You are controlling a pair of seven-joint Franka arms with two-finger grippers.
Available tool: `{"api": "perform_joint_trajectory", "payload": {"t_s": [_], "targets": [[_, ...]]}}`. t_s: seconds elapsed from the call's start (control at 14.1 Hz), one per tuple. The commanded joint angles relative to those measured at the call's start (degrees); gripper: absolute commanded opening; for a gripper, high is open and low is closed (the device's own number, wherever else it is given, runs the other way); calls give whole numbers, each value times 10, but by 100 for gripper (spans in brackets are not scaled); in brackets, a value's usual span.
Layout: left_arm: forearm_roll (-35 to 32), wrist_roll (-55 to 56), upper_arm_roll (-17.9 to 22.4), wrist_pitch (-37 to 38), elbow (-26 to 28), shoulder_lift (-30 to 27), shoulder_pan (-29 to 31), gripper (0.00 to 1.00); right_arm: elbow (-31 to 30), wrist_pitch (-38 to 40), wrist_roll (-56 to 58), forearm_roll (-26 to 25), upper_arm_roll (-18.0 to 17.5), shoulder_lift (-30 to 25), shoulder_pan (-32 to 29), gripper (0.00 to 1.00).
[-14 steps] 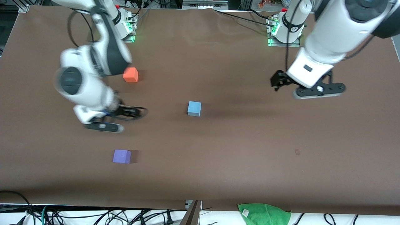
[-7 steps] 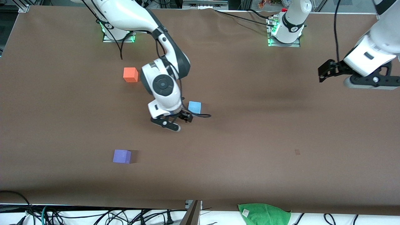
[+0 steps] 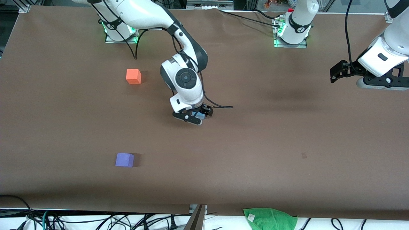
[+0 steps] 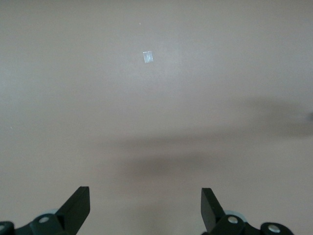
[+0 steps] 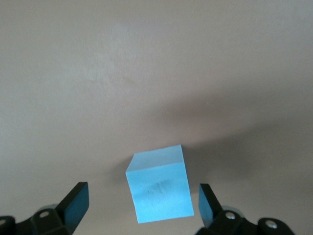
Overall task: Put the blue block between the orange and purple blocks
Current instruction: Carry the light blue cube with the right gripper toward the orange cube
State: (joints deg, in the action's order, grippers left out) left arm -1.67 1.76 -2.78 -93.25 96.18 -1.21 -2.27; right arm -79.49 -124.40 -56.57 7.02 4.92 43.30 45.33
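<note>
Right gripper [image 3: 197, 115] points down over the blue block [image 5: 159, 189], fingers spread above it, apparently not touching; left gripper [image 4: 145, 208] waits open.

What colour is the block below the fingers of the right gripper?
Light sky blue: the blue block, seen best in the right wrist view.

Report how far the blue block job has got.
Done: the right hand is over the blue block, fingers open above it. In hand: the grasp, since the block sits on the table, not yet gripped. Left: lift it and set it between the orange block and the purple block. The left hand waits, open, toward its own end of the table.
</note>
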Motion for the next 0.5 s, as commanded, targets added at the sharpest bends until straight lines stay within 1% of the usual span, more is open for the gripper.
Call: {"api": "perform_joint_trajectory", "payload": {"t_s": [0.0,0.14,0.43], "targets": [[17,-12,10,18,-36,17,-3,100,-4,4,12,-5,1,8,7,99],[18,-13,7,39,-39,17,-5,100,-13,7,44,-4,1,7,5,99],[18,-14,7,44,-39,17,-3,100,-19,-18,59,-7,1,22,6,99]]}}
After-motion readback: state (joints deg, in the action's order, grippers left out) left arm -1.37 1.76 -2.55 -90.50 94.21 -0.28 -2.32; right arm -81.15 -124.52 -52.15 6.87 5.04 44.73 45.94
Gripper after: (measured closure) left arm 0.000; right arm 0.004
